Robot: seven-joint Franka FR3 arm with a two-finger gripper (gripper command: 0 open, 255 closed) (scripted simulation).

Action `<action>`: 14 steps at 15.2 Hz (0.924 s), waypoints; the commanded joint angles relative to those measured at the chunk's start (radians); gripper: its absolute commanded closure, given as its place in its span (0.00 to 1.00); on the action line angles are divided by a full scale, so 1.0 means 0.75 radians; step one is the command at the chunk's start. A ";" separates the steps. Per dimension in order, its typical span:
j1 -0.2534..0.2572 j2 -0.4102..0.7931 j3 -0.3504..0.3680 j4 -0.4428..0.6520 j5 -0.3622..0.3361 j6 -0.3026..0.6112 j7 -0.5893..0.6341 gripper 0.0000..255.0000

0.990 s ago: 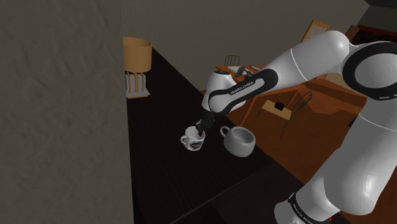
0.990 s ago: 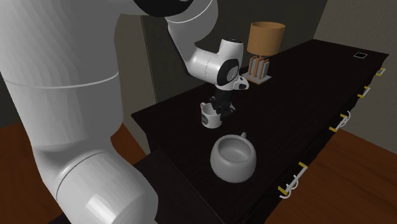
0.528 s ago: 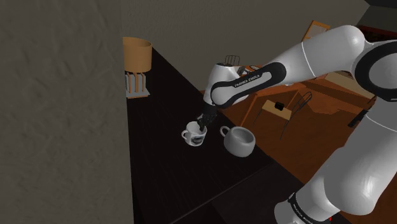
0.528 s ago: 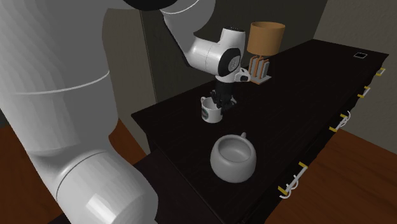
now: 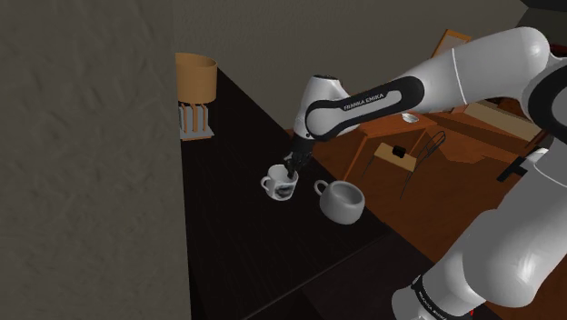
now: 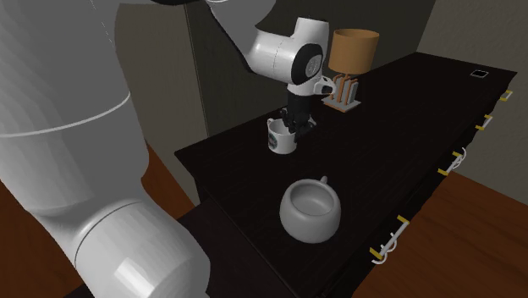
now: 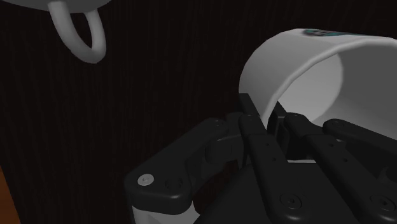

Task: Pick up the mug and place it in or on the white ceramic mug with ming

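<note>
The small white mug with a dark printed pattern [image 5: 281, 185] is probably rigid, light, glossy and chippable; its thin rim wall suits a pinch; the black two-finger gripper [image 5: 291, 171] clamps that wall, low over the dark tabletop [image 5: 236, 245], near the rounded pale mug [image 5: 343, 202], on the shoulder view's left.

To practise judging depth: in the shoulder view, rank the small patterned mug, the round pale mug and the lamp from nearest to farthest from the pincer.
1. small patterned mug: clasped at its rim by the pincer.
2. round pale mug: beside it, toward the view's right.
3. lamp: far back, by the wall.
</note>
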 commanded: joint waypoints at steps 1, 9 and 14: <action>-0.001 -0.022 -0.001 0.013 0.000 -0.036 0.000 1.00; -0.002 -0.096 -0.002 0.079 -0.001 -0.176 0.005 1.00; -0.003 -0.134 -0.003 0.130 -0.002 -0.264 0.009 1.00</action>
